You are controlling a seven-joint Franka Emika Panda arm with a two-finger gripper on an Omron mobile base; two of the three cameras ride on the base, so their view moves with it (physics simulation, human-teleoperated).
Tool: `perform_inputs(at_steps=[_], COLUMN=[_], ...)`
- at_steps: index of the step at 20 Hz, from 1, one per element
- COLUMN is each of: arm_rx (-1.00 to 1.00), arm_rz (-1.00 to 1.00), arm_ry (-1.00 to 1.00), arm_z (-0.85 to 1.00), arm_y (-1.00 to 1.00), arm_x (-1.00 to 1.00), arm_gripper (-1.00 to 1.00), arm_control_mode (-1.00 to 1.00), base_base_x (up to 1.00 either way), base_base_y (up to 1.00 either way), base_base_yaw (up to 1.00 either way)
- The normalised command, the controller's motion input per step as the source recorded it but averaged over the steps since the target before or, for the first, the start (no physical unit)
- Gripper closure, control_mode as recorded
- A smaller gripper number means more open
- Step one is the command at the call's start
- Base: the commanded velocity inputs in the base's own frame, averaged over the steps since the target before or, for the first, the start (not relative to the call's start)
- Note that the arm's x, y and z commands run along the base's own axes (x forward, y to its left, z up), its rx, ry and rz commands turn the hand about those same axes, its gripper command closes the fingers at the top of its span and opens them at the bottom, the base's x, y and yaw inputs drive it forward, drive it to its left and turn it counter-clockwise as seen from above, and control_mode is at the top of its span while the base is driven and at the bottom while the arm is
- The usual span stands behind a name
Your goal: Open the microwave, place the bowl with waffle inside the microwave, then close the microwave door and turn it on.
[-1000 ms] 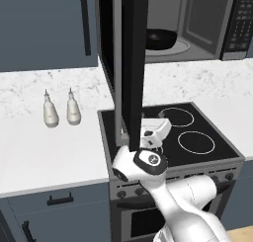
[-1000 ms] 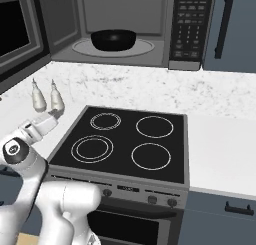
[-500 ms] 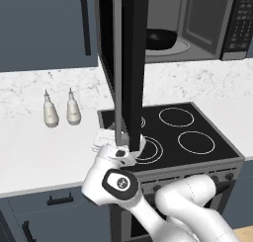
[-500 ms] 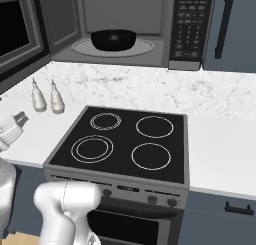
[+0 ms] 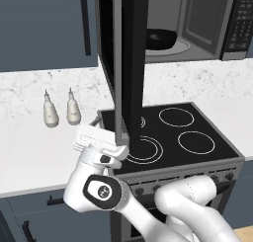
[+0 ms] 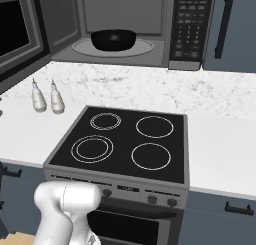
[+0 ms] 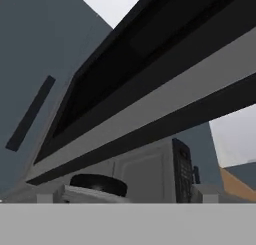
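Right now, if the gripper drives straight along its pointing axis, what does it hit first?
Probably the open microwave door, which spans the hand view just ahead of the camera. The bowl sits lower, beyond it. Depth is unclear.

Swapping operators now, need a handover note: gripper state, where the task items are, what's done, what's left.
Gripper: low at the left front of the stovetop, beside the door's lower edge; open or shut cannot be told.
Microwave door: swung wide open.
Bowl: inside the microwave on the turntable; the waffle can't be made out in it.
Done: door opened, bowl placed.
Left: close the door, press start on the button panel.
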Motion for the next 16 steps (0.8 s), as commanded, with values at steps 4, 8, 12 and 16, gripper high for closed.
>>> perform_inputs(at_steps=[4,8,12,16], arm_rx=[0.00,0.01,0.01,0.06], arm_rz=[0.03,0.01,0.00,0.00], arm_ry=[-0.17,-0.16,-0.11,-0.07], arm_z=[0.34,0.37,0.50,0.34], arm_y=[0.00,-0.01,-0.29,-0.50], arm_x=[-0.29,-0.28,-0.37,-0.39], arm_gripper=[-1.00,-1.00,-1.00,-1.00], arm_control_mode=[-1.00,-1.00,-1.00,-1.00], base_base_x=[0.00,0.00,0.00,0.00], base_base_y=[0.00,0.00,0.00,0.00], base_base_yaw=[0.00,0.00,0.00,0.00])
